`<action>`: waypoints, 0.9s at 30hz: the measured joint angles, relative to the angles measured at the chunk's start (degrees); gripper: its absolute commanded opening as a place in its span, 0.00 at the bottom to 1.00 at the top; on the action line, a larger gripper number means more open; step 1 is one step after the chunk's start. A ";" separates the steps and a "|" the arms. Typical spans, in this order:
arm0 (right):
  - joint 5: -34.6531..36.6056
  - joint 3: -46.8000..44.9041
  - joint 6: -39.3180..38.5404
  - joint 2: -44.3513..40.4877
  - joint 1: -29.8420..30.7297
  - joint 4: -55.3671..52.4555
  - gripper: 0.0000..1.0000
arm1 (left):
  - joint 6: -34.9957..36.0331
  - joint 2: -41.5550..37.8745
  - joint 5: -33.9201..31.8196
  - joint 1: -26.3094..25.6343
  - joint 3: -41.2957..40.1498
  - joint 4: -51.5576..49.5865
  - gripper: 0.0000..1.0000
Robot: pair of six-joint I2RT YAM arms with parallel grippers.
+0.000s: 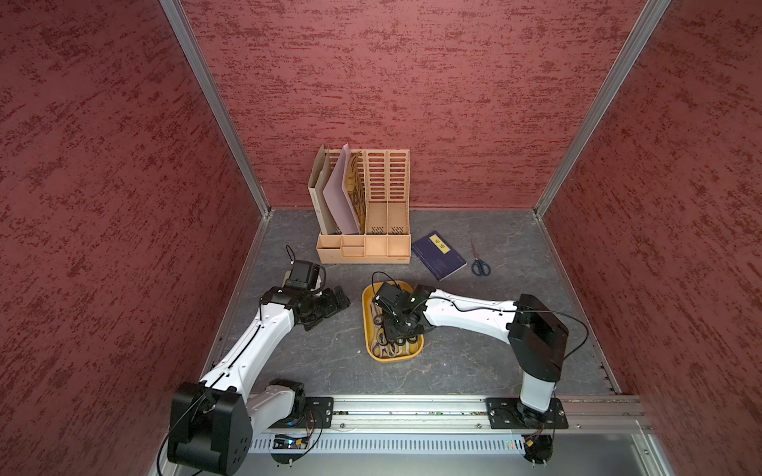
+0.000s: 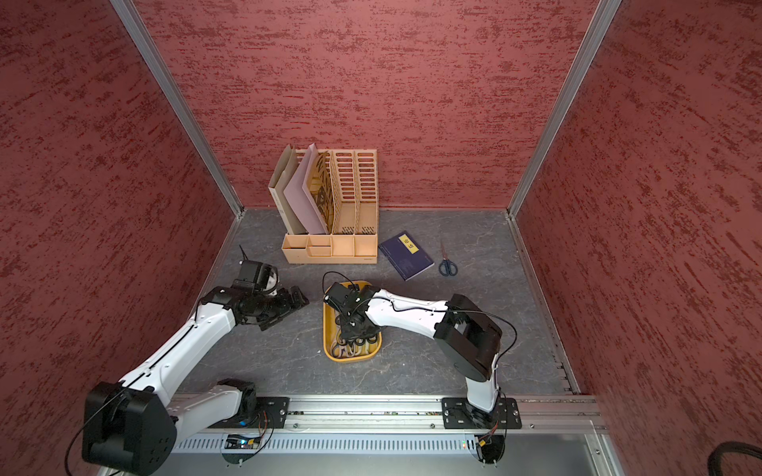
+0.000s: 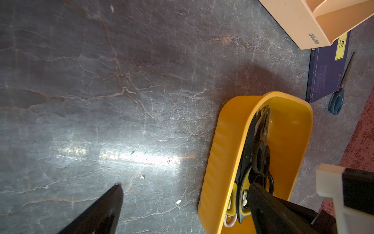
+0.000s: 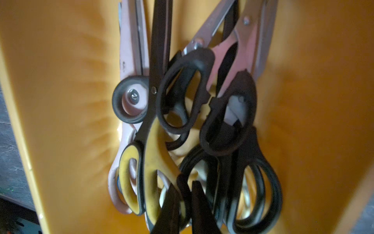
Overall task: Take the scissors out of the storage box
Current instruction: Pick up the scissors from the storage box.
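Note:
The mustard-yellow storage box (image 1: 365,313) (image 2: 328,325) lies mid-table with several scissors (image 1: 387,348) (image 4: 226,121) piled in it, handles mostly black, one pair yellow-black (image 4: 151,162). My right gripper (image 1: 402,329) (image 2: 356,329) (image 4: 185,182) reaches down into the box, its jaws shut on a black handle rim of the scissors in the pile. My left gripper (image 1: 330,311) (image 3: 185,184) hovers left of the box, open and holding nothing; the box wall (image 3: 218,162) shows beside one of its fingers. One blue-handled pair of scissors (image 1: 480,266) (image 2: 447,266) lies on the table at the back right.
A tan slotted file organiser (image 1: 365,214) with folders stands at the back wall. A dark blue book (image 1: 439,255) lies between it and the loose scissors. Red walls enclose three sides; the arms' rail (image 1: 412,412) runs along the front.

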 measured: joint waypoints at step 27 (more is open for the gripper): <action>-1.31 -0.46 -12.94 -19.02 -9.55 -4.04 0.00 | 0.66 4.85 6.60 5.03 1.86 2.64 1.00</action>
